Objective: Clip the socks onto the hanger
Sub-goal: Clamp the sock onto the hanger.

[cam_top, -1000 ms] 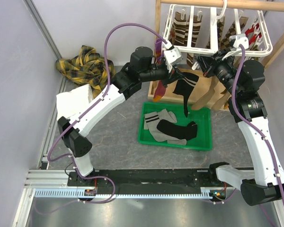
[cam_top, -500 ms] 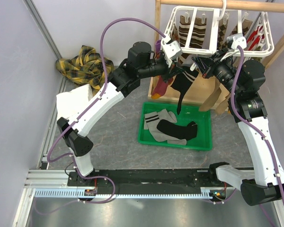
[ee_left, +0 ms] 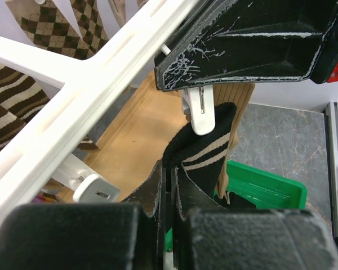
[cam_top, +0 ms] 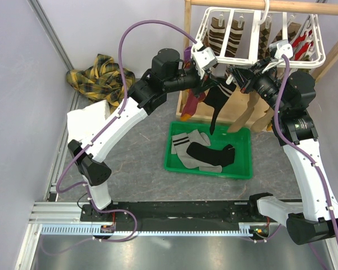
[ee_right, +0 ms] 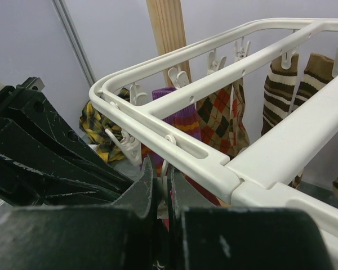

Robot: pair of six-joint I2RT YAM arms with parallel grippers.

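From above, the left gripper (cam_top: pixel 209 83) pinches a black sock (cam_top: pixel 217 102) dangling just under the hanger's (cam_top: pixel 225 9) near edge, and the right gripper (cam_top: pixel 237 76) sits beside it. Other socks (cam_top: pixel 191 140) lie in a green tray (cam_top: pixel 208 172) below the hanger. The left wrist view shows the sock's striped cuff touching a white clip (ee_left: pixel 201 115), whose top the right gripper clamps. The right wrist view shows its fingers pressed together under the hanger's near edge.
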